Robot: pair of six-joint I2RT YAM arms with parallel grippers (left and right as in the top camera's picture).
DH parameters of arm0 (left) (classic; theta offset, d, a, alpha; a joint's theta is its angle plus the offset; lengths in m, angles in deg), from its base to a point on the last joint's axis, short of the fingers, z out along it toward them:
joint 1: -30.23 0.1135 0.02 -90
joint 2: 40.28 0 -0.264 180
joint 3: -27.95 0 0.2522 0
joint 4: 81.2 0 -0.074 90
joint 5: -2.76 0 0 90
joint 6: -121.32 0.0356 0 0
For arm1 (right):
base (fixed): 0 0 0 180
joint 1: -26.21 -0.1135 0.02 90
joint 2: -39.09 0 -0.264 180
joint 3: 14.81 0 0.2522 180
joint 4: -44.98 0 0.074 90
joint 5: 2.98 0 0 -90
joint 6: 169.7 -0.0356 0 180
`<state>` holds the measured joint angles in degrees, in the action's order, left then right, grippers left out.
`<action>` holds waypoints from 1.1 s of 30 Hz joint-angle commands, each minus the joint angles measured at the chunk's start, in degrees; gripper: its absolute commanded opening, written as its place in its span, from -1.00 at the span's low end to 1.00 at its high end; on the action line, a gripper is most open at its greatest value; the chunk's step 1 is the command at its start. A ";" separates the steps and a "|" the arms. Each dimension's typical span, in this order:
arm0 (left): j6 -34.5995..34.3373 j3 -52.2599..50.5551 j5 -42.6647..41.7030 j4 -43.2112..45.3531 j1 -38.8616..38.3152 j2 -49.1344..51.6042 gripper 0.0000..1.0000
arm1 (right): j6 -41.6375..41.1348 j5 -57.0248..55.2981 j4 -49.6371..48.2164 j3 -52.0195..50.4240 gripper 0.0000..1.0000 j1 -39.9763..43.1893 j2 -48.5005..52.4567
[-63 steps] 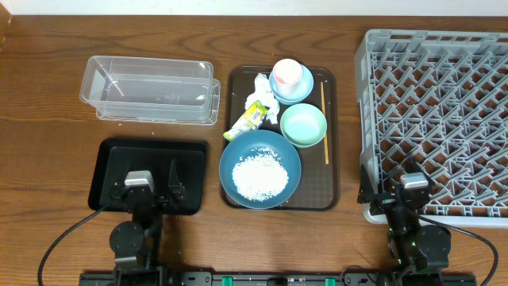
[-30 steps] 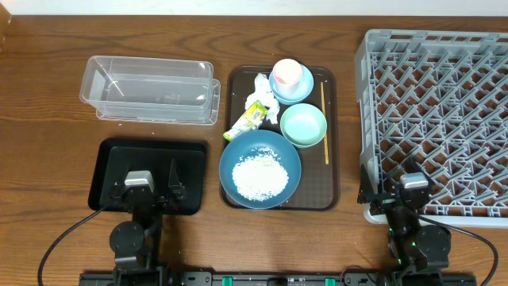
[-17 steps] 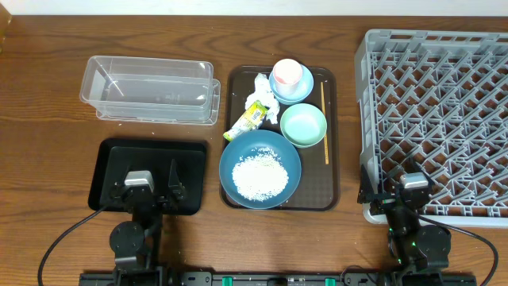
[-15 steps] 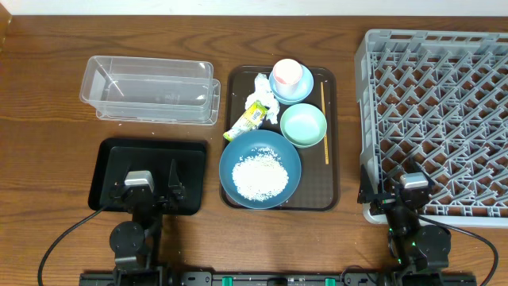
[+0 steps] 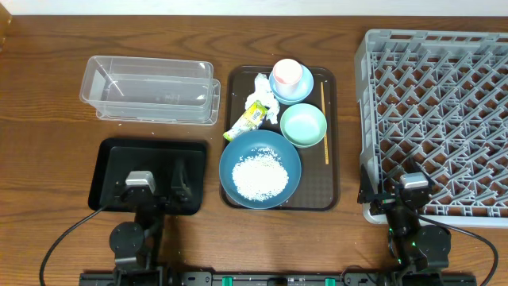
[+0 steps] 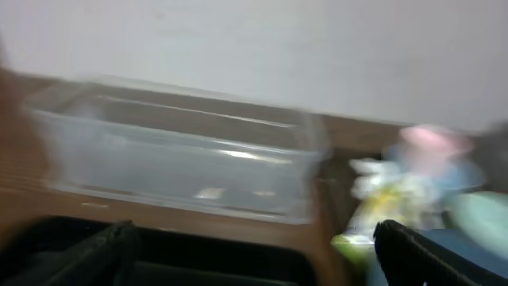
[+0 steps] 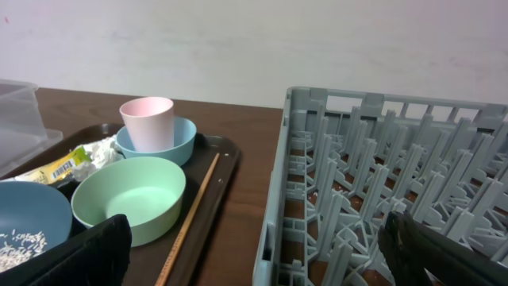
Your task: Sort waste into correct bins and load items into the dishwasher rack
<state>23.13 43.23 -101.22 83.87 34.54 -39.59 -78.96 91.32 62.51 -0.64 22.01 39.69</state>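
White rice (image 5: 259, 175) lies heaped in the large blue plate-bowl (image 5: 290, 156) on the dark-brown tray. Behind it are the mint-green bowl (image 5: 302, 125), the pink cup (image 5: 286, 74) standing in the pale-blue bowl (image 5: 300, 92), crumpled tissue (image 5: 263, 89), the yellow-green wrapper (image 5: 248, 118) and the chopstick (image 5: 324, 119). The clear tub (image 5: 151, 89) and black tray (image 5: 107, 167) are on the left, and the grey rack (image 5: 436, 111) is on the right. My left gripper (image 5: 152, 185) is open and empty over the black tray; its wrist view is blurred. My right gripper (image 5: 401, 192) is open and empty at the rack's near-left corner.
The dark-brown serving tray (image 5: 333, 187) holds all the dishes and waste between the bins and the rack. In the right wrist view the mint-green bowl (image 7: 131, 195), the chopstick (image 7: 194, 214) and the rack wall (image 7: 274, 230) lie just ahead.
My left gripper has swung slightly to the right over the black tray, and its view is smeared by motion. The right arm and all objects are unchanged.
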 commanded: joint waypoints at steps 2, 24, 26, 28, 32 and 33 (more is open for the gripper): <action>-27.17 -1.27 -27.21 -0.31 -0.28 -0.46 0.93 | 0.76 0.24 0.24 -0.09 0.98 -0.59 -0.22; -50.10 2.86 -41.00 14.34 -0.26 0.44 0.93 | 0.76 0.24 0.24 -0.09 0.98 -0.59 -0.22; -47.74 4.66 -41.16 12.92 -0.26 1.90 0.93 | 0.76 0.24 0.24 -0.09 0.99 -0.59 -0.22; -43.91 6.54 -40.92 10.01 -0.26 4.00 0.93 | 0.76 0.24 0.24 -0.09 0.98 -0.59 -0.22; -34.25 11.96 -37.38 -1.75 -0.11 10.99 0.93 | 0.76 0.24 0.24 -0.09 0.98 -0.59 -0.22; -31.71 13.75 -35.58 -5.42 -0.11 13.07 0.93 | 0.76 0.24 0.24 -0.09 0.98 -0.59 -0.22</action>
<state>-17.91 53.09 -139.82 82.05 34.50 -30.39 -78.96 91.32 62.51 -0.64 22.01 39.71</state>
